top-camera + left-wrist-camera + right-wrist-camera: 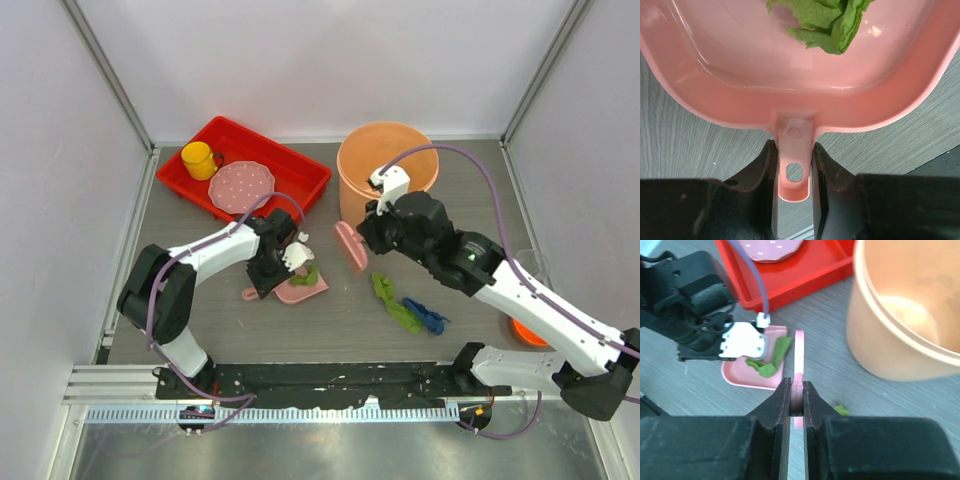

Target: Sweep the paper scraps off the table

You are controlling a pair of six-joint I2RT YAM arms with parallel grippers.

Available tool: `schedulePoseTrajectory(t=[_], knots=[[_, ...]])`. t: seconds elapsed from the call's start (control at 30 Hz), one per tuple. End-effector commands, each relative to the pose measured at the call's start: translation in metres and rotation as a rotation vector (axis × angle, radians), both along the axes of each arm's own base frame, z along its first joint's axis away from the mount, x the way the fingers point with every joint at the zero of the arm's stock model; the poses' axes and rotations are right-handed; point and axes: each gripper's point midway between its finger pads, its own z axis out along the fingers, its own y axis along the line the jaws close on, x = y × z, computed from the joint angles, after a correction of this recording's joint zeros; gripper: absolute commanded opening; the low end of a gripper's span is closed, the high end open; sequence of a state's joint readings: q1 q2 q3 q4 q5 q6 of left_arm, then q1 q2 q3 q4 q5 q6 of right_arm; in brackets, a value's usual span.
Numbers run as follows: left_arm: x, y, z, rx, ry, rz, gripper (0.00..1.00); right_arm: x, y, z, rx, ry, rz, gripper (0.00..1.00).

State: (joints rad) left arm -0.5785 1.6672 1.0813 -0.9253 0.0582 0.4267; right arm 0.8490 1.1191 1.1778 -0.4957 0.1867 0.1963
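left pincer [794,165] — clamped, elbow bent | right pincer [796,395] — clamped, reaching left

Three paper scraps [386,291]; one dustpan [302,291] in the left claw [795,172]; one brush [351,247] in the right claw [797,395]; one bucket [388,165].

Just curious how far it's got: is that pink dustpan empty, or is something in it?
Not empty: a crumpled green paper scrap lies inside the pink dustpan, clearest in the left wrist view.

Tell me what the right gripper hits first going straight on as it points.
Likely the red tray: the right gripper, shut on the pink brush, points past the pink dustpan's right rim, with the red tray beyond. Depth is unclear; it could slip past.
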Motion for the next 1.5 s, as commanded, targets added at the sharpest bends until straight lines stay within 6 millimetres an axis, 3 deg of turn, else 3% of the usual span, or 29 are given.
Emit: schedulePoseTrajectory(t=[0.0, 0.13, 0.27, 0.5, 0.77, 1.0, 1.1, 1.23, 1.47], knots=[[0.002, -0.012, 0.007, -0.056, -0.041, -0.032, 0.0, -0.007, -0.058, 0.003, -0.162, 0.001, -0.156, 0.01], [-0.001, -0.024, 0.014, -0.075, -0.056, -0.073, 0.0, -0.012, -0.082, -0.017, -0.19, 0.046, -0.238, 0.01], [0.0, -0.031, 0.025, -0.098, -0.082, -0.111, 0.0, -0.012, -0.092, -0.032, -0.205, 0.08, -0.272, 0.01], [-0.009, -0.045, 0.03, -0.091, -0.081, -0.202, 0.0, -0.008, -0.095, -0.07, -0.233, 0.196, -0.289, 0.01], [-0.026, -0.063, 0.01, -0.044, -0.043, -0.273, 0.0, -0.007, -0.072, -0.084, -0.149, 0.223, -0.228, 0.01], [-0.026, -0.066, -0.001, 0.024, -0.045, -0.308, 0.0, -0.002, -0.024, -0.102, 0.0, 0.289, -0.118, 0.01], [-0.026, -0.065, -0.004, 0.054, -0.057, -0.324, 0.0, 0.006, -0.003, -0.097, 0.09, 0.285, -0.088, 0.01], [-0.026, -0.066, -0.004, 0.057, -0.058, -0.326, 0.0, 0.015, 0.023, -0.073, 0.221, 0.244, -0.029, 0.01], [-0.025, -0.069, -0.001, 0.039, -0.067, -0.327, 0.0, 0.018, 0.035, -0.042, 0.313, 0.196, 0.004, 0.01]])
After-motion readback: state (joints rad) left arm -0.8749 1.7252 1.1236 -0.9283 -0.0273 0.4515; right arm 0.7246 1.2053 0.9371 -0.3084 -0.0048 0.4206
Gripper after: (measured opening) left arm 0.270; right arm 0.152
